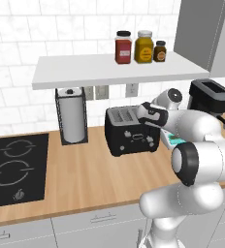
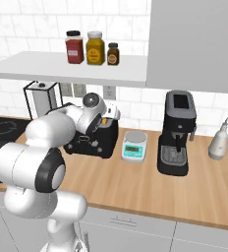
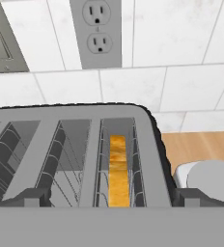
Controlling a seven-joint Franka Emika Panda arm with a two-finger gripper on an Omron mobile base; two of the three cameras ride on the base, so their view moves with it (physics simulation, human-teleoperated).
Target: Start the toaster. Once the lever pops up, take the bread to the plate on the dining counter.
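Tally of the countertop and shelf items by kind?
Jars on the shelf: 3 — red, yellow, small brown
Toaster: 1
Coffee machine: 1
Kitchen scale: 1
Paper towel holder: 1
Total: 7

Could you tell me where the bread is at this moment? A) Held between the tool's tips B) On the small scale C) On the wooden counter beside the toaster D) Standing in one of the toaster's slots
D: in the hand view the bread stands upright in a slot of the toaster.
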